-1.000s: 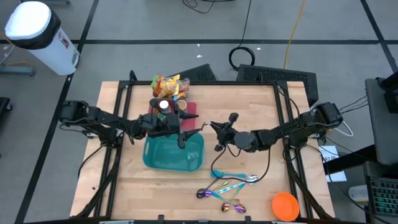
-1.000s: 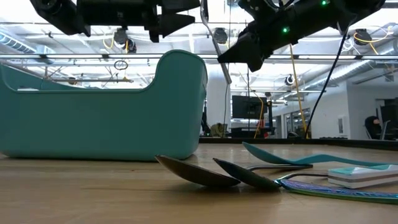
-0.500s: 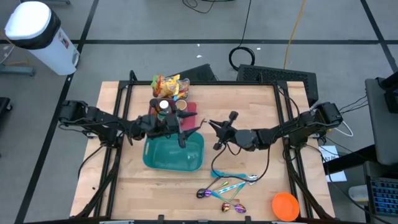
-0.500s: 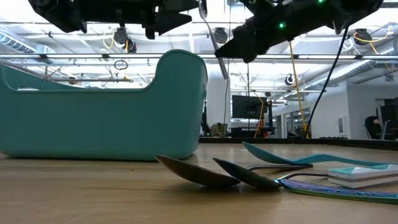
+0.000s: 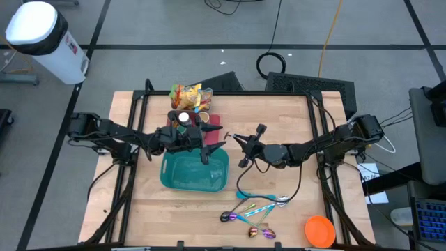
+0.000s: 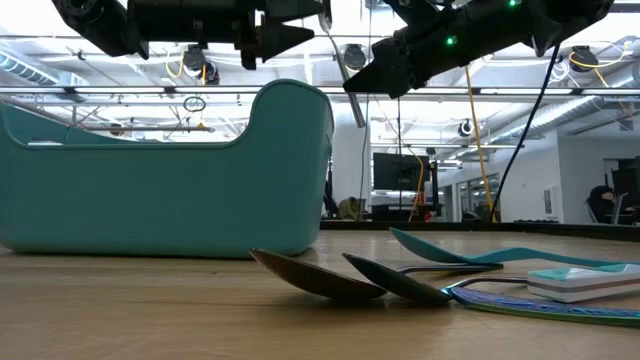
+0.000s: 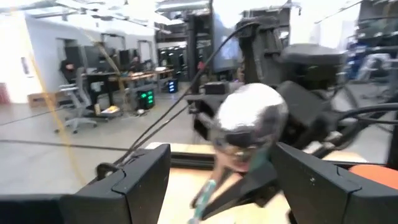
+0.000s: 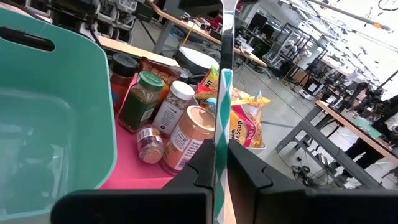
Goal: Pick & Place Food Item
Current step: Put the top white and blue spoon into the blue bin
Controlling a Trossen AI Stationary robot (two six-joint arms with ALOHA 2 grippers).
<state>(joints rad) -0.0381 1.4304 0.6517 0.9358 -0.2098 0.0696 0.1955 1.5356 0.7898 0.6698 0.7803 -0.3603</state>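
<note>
Partly hidden: jars behind the left gripper (image 5: 221, 142), open and empty.
Right gripper (image 5: 235, 139) pinches one spoon (image 8: 222, 93); one teal bin (image 5: 195, 173).

You're working in an open lab or workshop hall. Your wooden surface (image 5: 279, 111) sits on a grey floor crossed by dark tape lines (image 5: 209, 47), with a white bin (image 5: 42, 35) at ten o'clock and a coiled cable (image 5: 273, 64) at twelve. Beyond it you see exposed ceiling beams (image 6: 200, 95), monitors (image 6: 400, 175), office chairs (image 7: 74, 106) and metal-framed workbenches (image 8: 336, 130).
</note>
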